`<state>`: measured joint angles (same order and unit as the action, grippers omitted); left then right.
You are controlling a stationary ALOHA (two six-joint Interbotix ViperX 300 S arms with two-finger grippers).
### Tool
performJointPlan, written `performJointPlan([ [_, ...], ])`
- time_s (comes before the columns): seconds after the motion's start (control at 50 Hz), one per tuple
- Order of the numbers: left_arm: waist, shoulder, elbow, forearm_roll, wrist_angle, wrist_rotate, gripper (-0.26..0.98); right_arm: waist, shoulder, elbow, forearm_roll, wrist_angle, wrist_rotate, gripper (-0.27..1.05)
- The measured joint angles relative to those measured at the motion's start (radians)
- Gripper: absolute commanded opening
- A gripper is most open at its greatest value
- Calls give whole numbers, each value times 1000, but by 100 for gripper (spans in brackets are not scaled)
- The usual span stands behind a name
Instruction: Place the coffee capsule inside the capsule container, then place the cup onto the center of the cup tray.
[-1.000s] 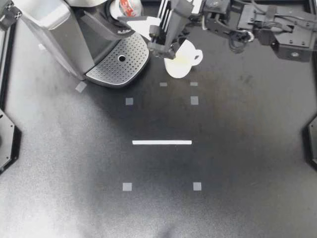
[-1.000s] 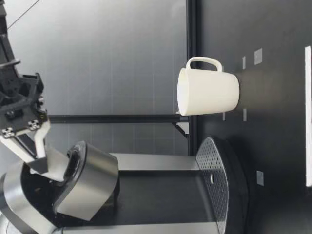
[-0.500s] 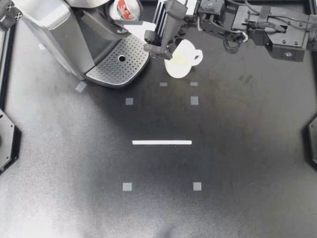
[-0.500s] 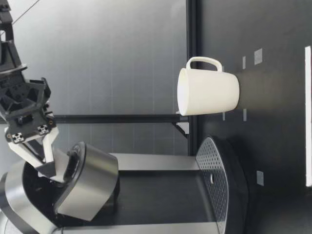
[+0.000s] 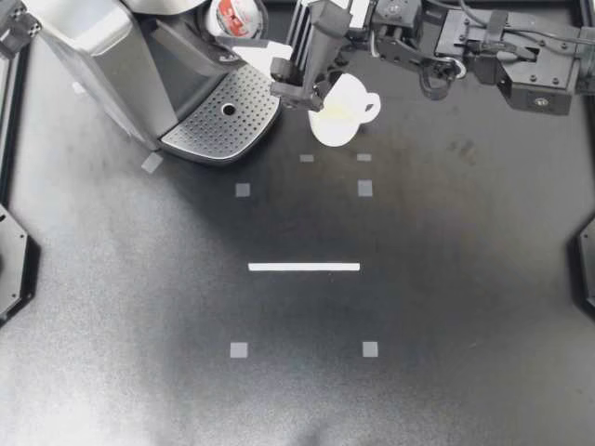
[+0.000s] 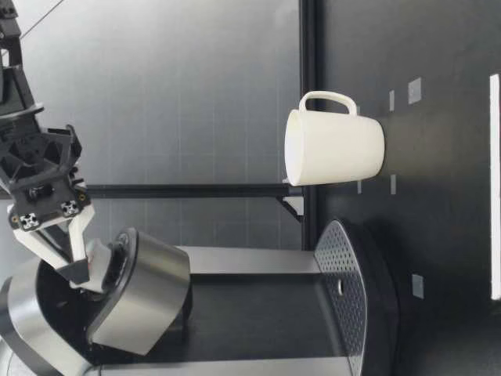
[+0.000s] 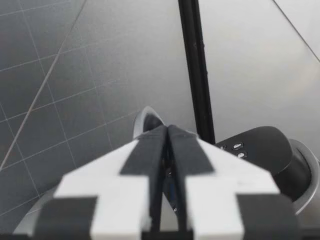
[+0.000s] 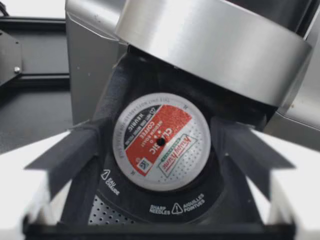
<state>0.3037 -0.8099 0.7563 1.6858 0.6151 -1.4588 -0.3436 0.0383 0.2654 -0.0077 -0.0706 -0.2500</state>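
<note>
The coffee capsule (image 8: 160, 141), with its red and white lid up, sits in the machine's open capsule container (image 8: 150, 200); from above the capsule (image 5: 237, 14) shows beside the raised lid. My right gripper (image 5: 256, 51) hovers over it, open, one finger on each side and neither touching. In the low view my right gripper (image 6: 70, 251) hangs at the container's mouth. The white cup (image 5: 339, 111) stands upright on the table next to the perforated cup tray (image 5: 228, 116). My left gripper (image 7: 167, 145) is shut on nothing, up by the machine's top.
The coffee machine (image 5: 102, 65) fills the table's back left corner, its silver lid (image 6: 141, 298) tilted open. My right arm (image 5: 483, 46) stretches along the back edge, over the cup. Grey tape squares and a white strip (image 5: 304, 267) mark the table's middle.
My right gripper's fingers have spread apart around the capsule, which stays in the container. The arm has shifted slightly to the left. The cup has not moved.
</note>
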Motion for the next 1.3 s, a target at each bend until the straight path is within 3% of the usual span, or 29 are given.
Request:
performJointPlan([
  [0.36,8,0,17,0,0,0,14,-3,-63,75,0,-49,12,80],
  [0.6,133,2,31,2,0,-17,14,6,-209,199,31,-94,37,79],
  [0.84,216,61,41,3,0,-25,14,60,-333,324,32,-183,83,71],
  [1.06,225,120,44,3,-28,-41,14,61,-411,422,34,-279,130,61],
  [1.3,233,110,37,5,-212,-84,14,61,-463,465,34,-324,130,61],
])
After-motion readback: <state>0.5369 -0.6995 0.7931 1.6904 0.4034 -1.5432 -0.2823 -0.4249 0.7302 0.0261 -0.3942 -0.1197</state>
